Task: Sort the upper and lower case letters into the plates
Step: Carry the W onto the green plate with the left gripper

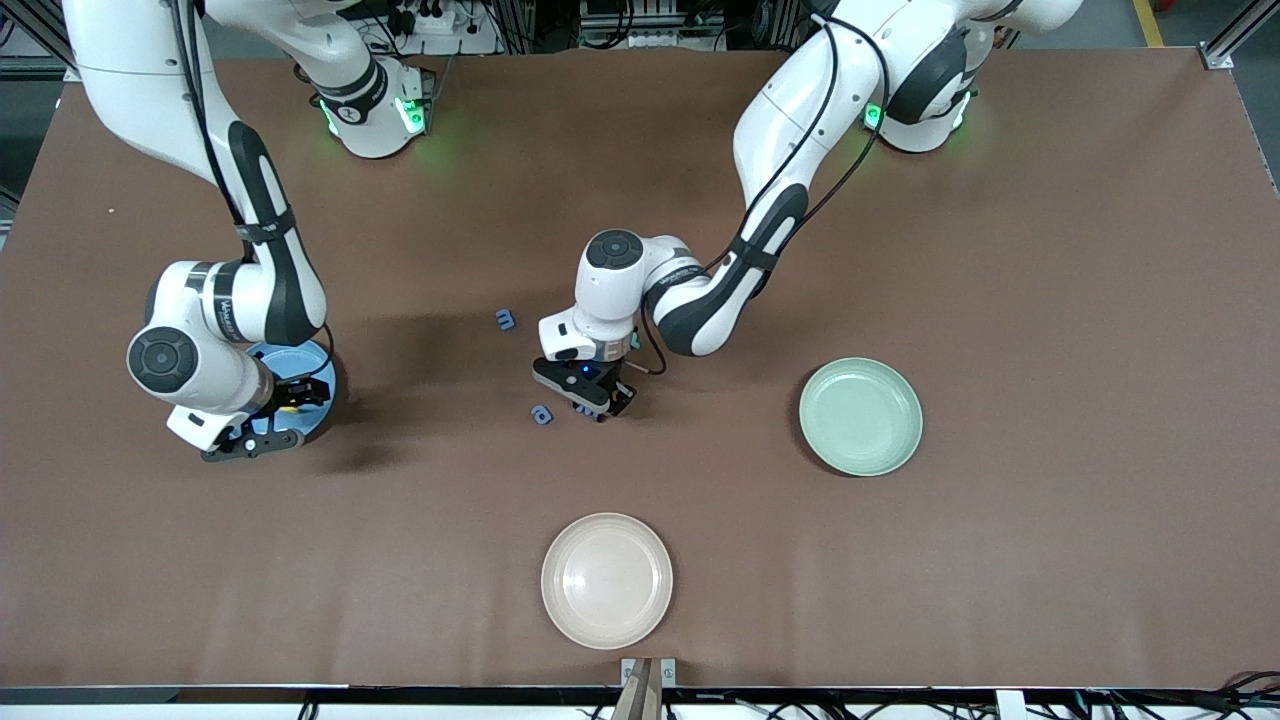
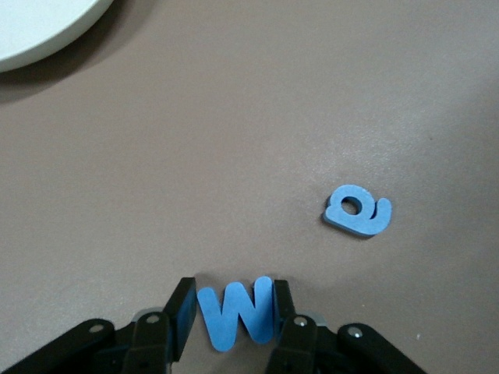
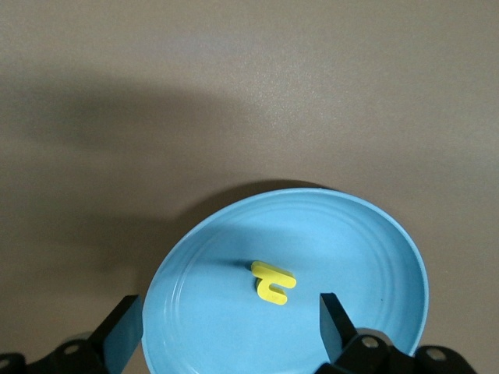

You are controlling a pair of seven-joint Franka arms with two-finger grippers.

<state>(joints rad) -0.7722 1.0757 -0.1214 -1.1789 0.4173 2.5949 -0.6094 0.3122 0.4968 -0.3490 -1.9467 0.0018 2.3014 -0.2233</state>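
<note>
Gripping blue letter W [image 2: 235, 315] on the worktop [image 1: 1000, 250], left claw [image 1: 590, 400] beside small "a" [image 1: 542, 414]. Right claw [image 1: 268, 425] open over blue plate [image 3: 374, 249] holding yellow, probably "h" [image 3: 274, 283]. Mint plate [image 1: 860, 416] empty.

cream plate [image 1: 606, 580] | brown table [image 1: 1050, 300] | near front edge, apparently empty

Matt brown table [image 1: 1000, 250], smooth matt blue plate [image 3: 374, 241], foam-like blue W [image 2: 234, 315]
</note>
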